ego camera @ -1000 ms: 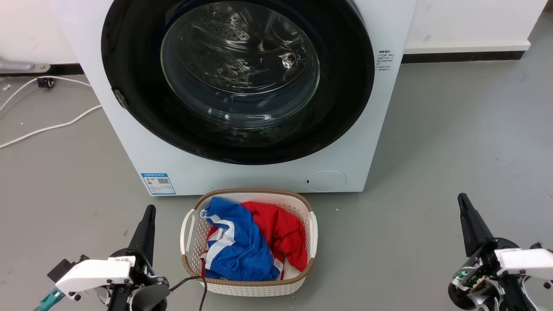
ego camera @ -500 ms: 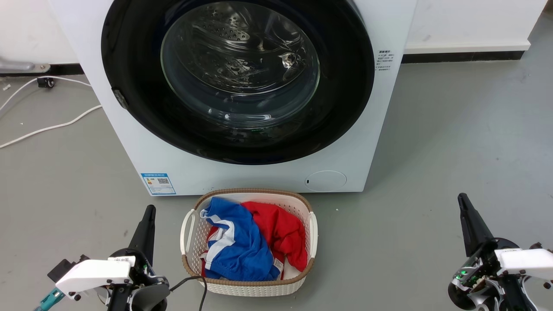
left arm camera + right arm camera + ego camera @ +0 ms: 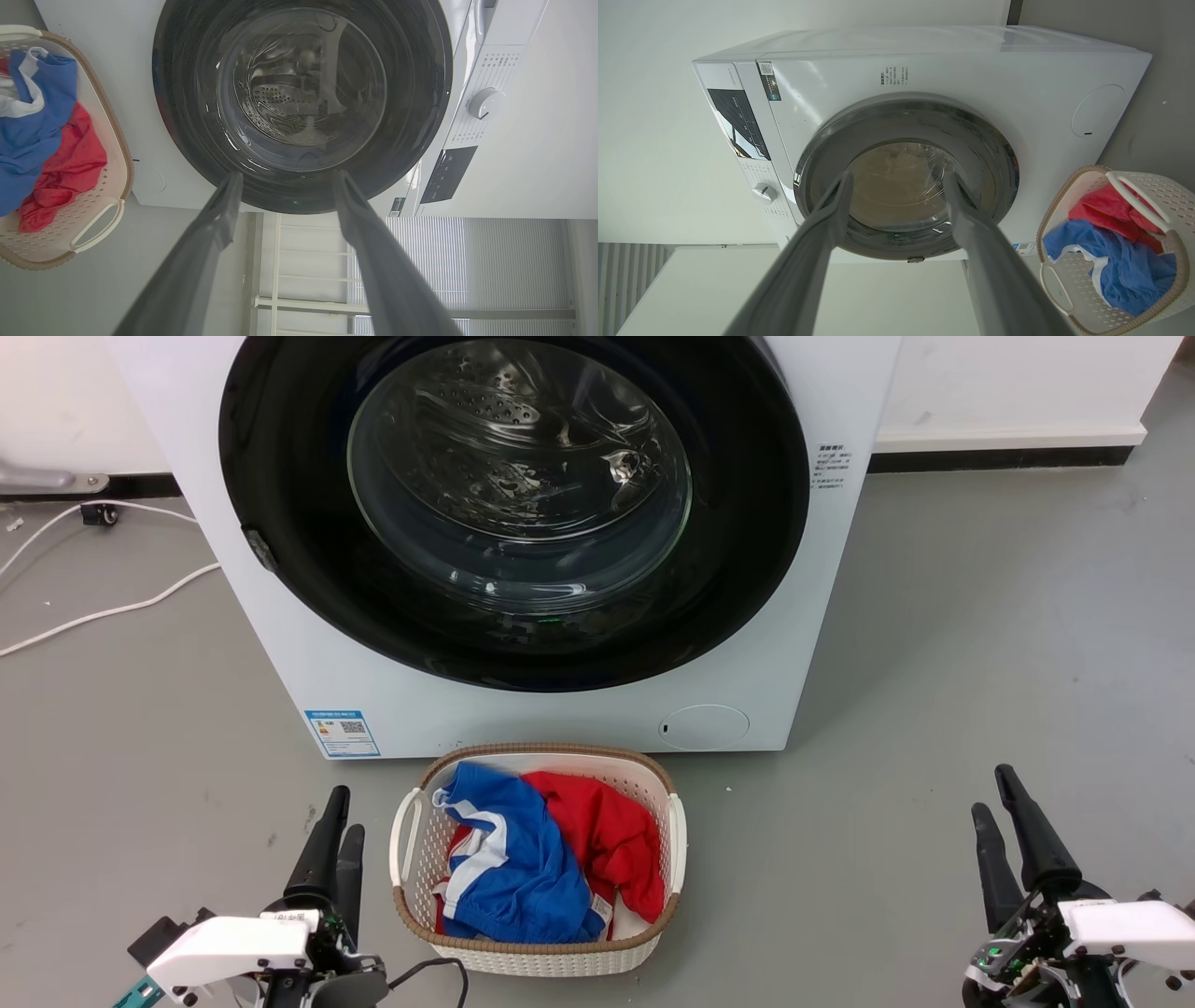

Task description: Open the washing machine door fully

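Observation:
The washing machine (image 3: 523, 719) stands white and square ahead of me. Its round glossy black washing machine door (image 3: 280, 476) lies flush against the front, and the steel drum shows through the glass bowl. My left gripper (image 3: 345, 810) is low at the left and my right gripper (image 3: 991, 790) low at the right. Both stand well short of the machine and touch nothing. In the left wrist view the left gripper (image 3: 287, 175) is open, fingers framing the door (image 3: 303, 102). The right wrist view has the right gripper (image 3: 897, 175) open before the door (image 3: 990, 154).
A white laundry basket (image 3: 653, 943) with blue and red clothes sits on the floor just before the machine, between my grippers. White cables (image 3: 103, 611) trail over the grey floor at the left. A white unit (image 3: 1008, 392) stands to the machine's right.
Both grippers have shifted slightly lower in the head view. Each now shows two separate fingers where a single one showed before. The door and basket have not moved.

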Available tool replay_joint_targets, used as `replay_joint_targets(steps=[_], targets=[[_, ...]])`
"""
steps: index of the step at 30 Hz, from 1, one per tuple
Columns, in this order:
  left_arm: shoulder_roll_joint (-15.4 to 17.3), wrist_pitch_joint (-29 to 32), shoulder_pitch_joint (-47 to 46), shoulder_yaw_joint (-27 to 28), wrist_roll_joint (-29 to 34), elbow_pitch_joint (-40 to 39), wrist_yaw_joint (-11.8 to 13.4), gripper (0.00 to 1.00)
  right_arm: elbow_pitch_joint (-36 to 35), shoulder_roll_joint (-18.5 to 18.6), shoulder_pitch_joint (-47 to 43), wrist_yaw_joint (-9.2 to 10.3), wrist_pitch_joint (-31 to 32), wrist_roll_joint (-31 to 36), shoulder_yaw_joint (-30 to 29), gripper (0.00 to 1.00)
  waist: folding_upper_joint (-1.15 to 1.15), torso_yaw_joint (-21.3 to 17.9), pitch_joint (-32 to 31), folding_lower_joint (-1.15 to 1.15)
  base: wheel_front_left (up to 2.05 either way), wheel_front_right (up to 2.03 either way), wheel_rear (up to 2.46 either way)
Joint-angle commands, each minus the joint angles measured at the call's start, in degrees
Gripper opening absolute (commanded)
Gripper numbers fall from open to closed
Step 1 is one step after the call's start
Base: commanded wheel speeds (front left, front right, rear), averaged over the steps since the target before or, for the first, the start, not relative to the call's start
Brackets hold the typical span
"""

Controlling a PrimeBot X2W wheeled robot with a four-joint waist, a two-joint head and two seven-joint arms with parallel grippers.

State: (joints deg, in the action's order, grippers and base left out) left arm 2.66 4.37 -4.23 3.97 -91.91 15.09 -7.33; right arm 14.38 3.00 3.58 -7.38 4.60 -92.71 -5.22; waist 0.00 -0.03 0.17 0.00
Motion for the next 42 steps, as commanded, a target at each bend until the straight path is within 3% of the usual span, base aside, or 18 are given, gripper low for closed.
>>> replay_joint_targets(steps=[1, 11, 23, 33, 42], targets=[[0.16, -0.63, -1.14, -0.64, 0.51, -1.45, -0.04, 1.00, -1.58, 0.15, 0.49, -0.02, -0.48, 0.25, 0.30, 1.00, 0.00, 0.00, 0.01, 0.00, 0.00, 0.00, 0.00], [0.18, -3.29, -0.90, -3.08, 2.71, -4.31, -0.06, 1.00, -4.48, 0.64, -0.43, -0.04, -2.70, 2.06, 1.90, 1.00, 0.00, -0.03, 0.12, 0.00, 0.00, 0.00, 0.00], [0.20, -5.85, -0.73, -4.28, 13.18, -6.34, -0.08, 1.00, -6.76, 2.11, -1.21, -0.06, -5.47, 7.59, 3.89, 1.00, 0.00, 0.02, 0.19, 0.00, 0.00, 0.00, 0.00], [0.21, -7.93, -0.23, -4.64, 27.73, -7.61, -0.10, 1.00, -7.62, 2.79, -1.48, -0.07, -7.62, 19.00, 4.51, 1.00, 0.00, 0.09, 0.14, 0.00, 0.00, 0.00, 0.00], [0.42, -9.66, 0.30, -4.75, 43.66, -7.76, 0.76, 1.00, -9.02, 2.39, -1.72, -0.08, -6.67, 35.66, 3.07, 1.00, 0.00, 0.05, -0.01, 0.00, 0.00, 0.00, 0.00]])
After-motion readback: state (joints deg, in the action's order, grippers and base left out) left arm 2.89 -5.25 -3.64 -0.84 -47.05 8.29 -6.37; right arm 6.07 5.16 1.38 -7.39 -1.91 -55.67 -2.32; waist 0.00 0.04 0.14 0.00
